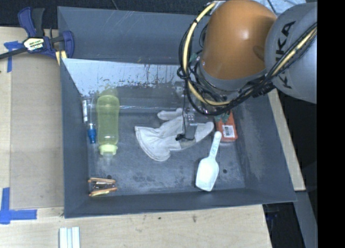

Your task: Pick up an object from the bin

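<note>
Your tool [186,131] stands over the white cloth [156,143], mid-bin [73,150]. You cannot tell whether it is apart or together. Judged: the cloth is light, limp and sturdy, and it will drape. Take it at the bunched folds, clear of the scoop [208,169] beside it.

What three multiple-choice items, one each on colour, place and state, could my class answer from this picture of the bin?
1. The bottle is: A red; B yellow-green; C black.
2. The gripper is above: A the bottle; B nothing at all; C the white cloth.
3. The bottle: A lies on its side; B stands upright; C hangs from the gripper.

Answers:
1 B, its clear body shows yellow-green.
2 C, the gripper is over the crumpled cloth in the middle of the bin.
3 A, its full length rests along the bin floor at the left.
</note>
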`<act>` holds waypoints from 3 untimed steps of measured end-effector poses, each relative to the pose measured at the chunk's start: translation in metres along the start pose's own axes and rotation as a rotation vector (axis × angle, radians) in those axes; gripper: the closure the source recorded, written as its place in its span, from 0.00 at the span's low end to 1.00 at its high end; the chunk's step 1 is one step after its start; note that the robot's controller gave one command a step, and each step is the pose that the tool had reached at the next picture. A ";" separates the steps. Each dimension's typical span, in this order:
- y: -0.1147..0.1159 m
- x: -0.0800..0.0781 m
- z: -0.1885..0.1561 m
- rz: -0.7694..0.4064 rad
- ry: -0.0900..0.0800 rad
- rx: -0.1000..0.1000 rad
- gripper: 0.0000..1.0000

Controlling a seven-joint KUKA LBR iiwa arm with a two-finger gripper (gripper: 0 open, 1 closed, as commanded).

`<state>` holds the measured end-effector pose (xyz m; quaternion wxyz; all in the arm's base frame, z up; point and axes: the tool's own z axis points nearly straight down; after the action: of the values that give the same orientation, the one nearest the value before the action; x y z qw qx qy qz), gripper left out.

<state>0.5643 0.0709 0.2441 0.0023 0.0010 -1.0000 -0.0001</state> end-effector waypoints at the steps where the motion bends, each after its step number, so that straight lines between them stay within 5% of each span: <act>1: 0.000 -0.001 -0.005 0.002 -0.008 -0.001 0.00; 2: 0.007 -0.012 0.041 -0.003 -0.015 -0.002 0.00; 3: 0.011 -0.012 0.081 -0.037 -0.004 0.000 0.00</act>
<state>0.5755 0.0818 0.1630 0.0006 0.0193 -0.9998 0.0001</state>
